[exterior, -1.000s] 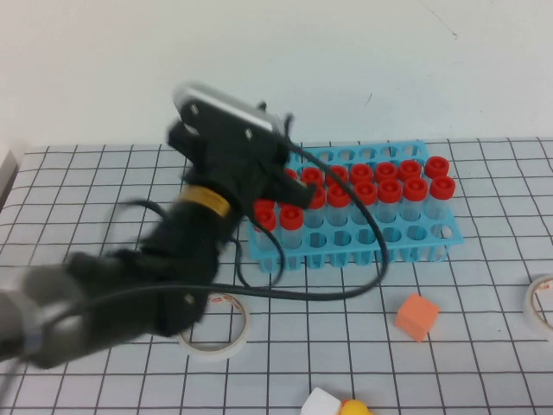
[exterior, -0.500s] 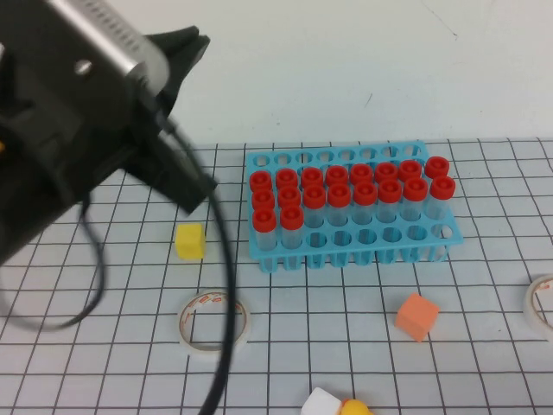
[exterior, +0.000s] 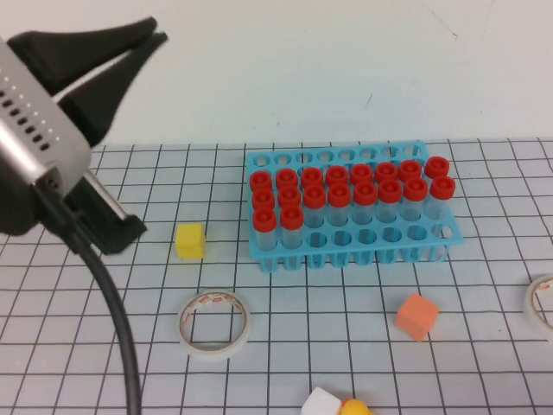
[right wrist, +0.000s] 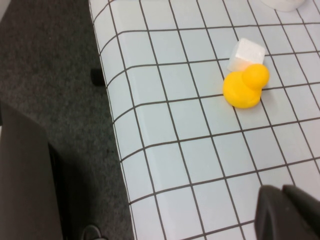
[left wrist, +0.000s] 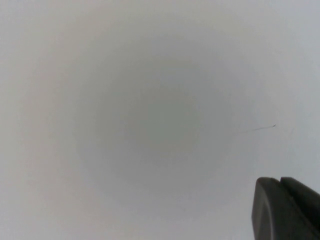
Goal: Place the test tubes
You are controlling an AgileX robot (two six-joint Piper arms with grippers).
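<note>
**High view.** The left gripper (exterior: 153, 36) hangs raised at the left, close to the camera and well clear of the table. Its fingers are pressed together and carry nothing. The blue rack (exterior: 354, 256) sits mid-table. The red-capped test tubes (exterior: 338, 194) stand upright in its middle rows, and two more start the next row at its left end. The front wells and the rearmost row are empty. A yellow cube (exterior: 190, 240), a tape roll (exterior: 214, 322) and an orange cube (exterior: 416, 316) lie apart from the rack. We see no loose tube.

**Left wrist view.** We see only a blank pale surface. The left gripper (left wrist: 280, 183) shows at the corner, fingers together.

**Right wrist view.** The right gripper (right wrist: 282, 192) hangs over the table's near edge with its fingers pressed together and empty. A yellow duck (right wrist: 242, 87) touches a white cube (right wrist: 246, 55) nearby.

**Assessment.** We judge the left arm to be between placements. For the next tube:
- Hold it vertical.
- Centre it over the free well beside the two-tube row.
- Lower it without brushing the neighbouring caps.
- Release it only once it is seated.
</note>
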